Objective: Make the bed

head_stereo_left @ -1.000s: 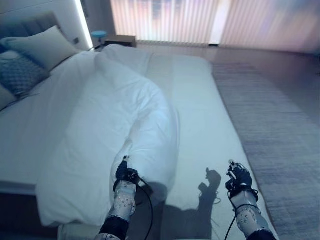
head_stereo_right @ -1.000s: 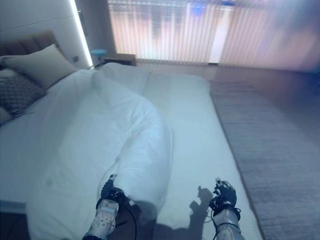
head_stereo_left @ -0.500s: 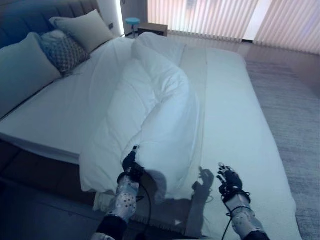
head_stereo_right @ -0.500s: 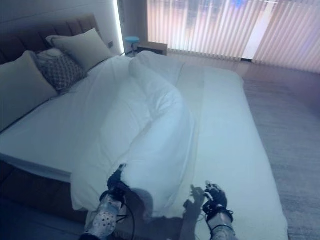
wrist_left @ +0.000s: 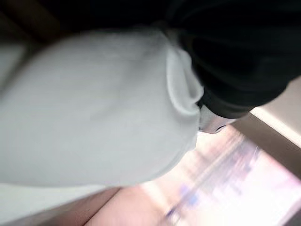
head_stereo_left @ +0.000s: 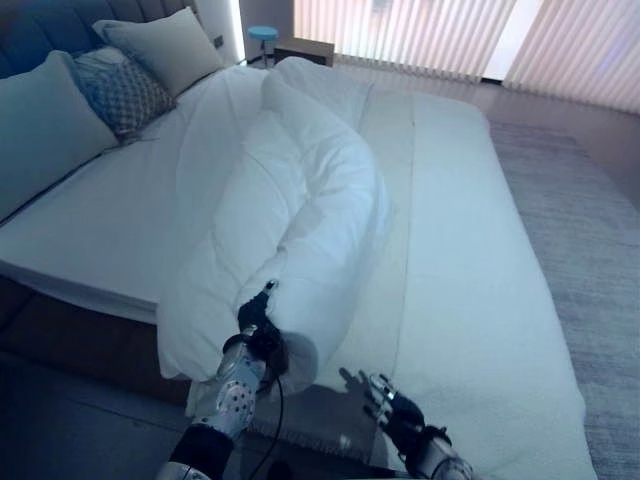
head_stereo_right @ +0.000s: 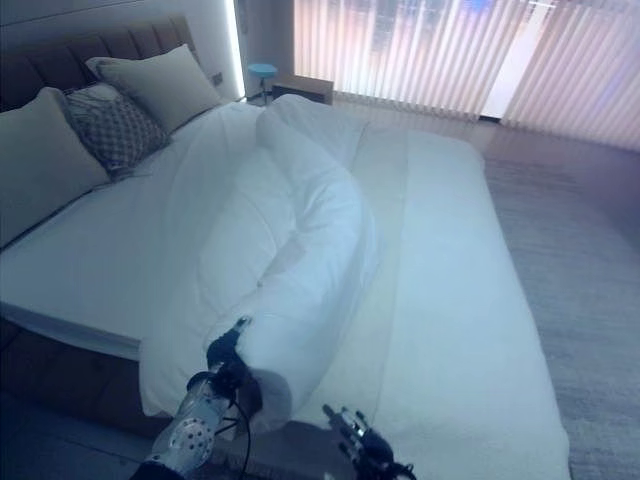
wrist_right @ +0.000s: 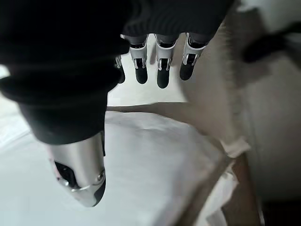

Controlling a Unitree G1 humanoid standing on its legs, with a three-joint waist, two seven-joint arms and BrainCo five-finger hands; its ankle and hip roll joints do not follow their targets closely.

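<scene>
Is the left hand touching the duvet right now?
Touching. In the left eye view the left hand is pressed into the bunched end of the white duvet; the left wrist view shows cloth against it.

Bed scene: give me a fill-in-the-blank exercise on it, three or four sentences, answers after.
1. The white duvet lies bunched in a long ridge down the ____ of the bed.
2. The left hand is shut on the ____.
3. The right hand hovers with its fingers ____.
4. The patterned pillow lies between two ____ pillows.

Answers: middle; duvet; open; plain
</scene>
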